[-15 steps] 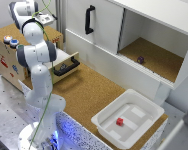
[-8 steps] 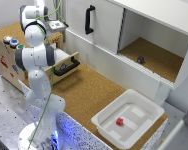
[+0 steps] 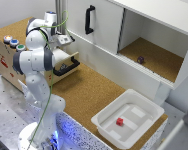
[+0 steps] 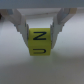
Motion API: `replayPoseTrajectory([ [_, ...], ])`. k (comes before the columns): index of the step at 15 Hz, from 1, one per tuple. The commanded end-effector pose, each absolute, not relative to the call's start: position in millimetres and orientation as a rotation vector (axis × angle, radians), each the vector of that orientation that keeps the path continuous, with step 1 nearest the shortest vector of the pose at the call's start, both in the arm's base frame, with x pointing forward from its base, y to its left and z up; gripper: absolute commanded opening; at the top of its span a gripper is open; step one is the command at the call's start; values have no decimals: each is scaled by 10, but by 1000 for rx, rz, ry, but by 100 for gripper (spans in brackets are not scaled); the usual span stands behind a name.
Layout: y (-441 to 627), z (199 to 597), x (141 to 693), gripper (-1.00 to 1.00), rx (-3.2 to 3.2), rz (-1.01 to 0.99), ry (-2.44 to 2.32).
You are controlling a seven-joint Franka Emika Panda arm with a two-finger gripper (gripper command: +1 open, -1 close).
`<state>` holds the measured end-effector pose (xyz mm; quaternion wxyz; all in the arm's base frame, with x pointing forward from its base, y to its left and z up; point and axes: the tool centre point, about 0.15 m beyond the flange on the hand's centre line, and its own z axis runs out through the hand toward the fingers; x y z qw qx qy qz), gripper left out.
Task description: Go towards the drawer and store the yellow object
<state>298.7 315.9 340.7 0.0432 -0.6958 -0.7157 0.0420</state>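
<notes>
Looked like a robotics lab: perforated metal bench [image 3: 9,107] beneath a cork-topped counter [image 3: 89,92], white cabinet [image 3: 144,35] above.

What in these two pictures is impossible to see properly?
- Claw in the exterior view: hidden behind the robot arm.
- Inside of the drawer: mostly blocked by the arm, exterior view.
- Small dark thing in the open cabinet: too small to identify.
- Yellow block between the claw fingers: markings blurred, wrist view.
- Background under the block: blurred, wrist view.

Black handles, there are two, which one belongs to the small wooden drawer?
The long horizontal bar handle low beside the robot arm, on the light-wood drawer. The other handle stands vertical on the white cabinet door.
</notes>
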Motion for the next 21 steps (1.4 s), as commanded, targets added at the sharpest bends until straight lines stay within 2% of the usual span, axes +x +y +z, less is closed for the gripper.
replayPoseTrajectory([
  [1, 3240, 3300, 3082, -100, -2114, 55, -2196],
  [2, 3247, 3288, 3091, -100, -2127, 67, -2186],
  [3, 3245, 3296, 3101, 100, -2156, 66, -2161],
  [13, 3286, 3868, 2960, 100, -2251, -64, -2128],
  [15, 3408, 4133, 2923, 100, -2259, -92, -2157],
  [19, 3781, 4968, 2661, 100, -2175, -150, -2327],
  [21, 3971, 5226, 2549, 100, -2148, -83, -2394],
])
